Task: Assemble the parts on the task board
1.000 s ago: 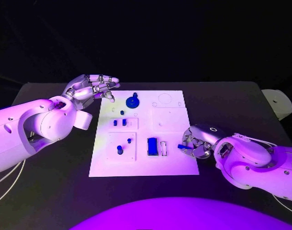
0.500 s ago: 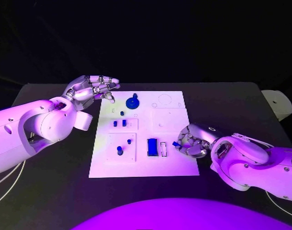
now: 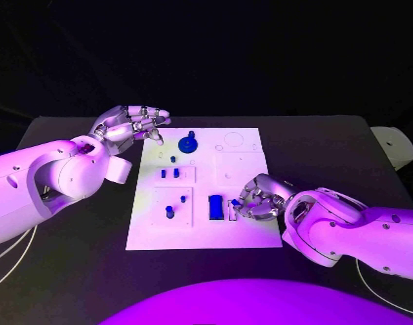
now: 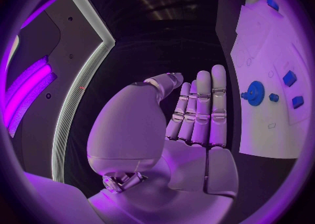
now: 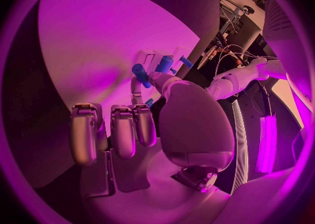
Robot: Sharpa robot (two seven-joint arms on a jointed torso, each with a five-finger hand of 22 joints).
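Head view: a small blue peg-like part (image 3: 235, 202) sits pinched in the fingertips of the right hand (image 3: 256, 200), over the white rectangular task board (image 3: 204, 233) at about four o'clock from its middle. Its far end is hidden by the fingers. Just beside it lies a blue rectangular block (image 3: 214, 207). At eleven o'clock the left hand (image 3: 128, 124) hovers, fingers curled, holding nothing.
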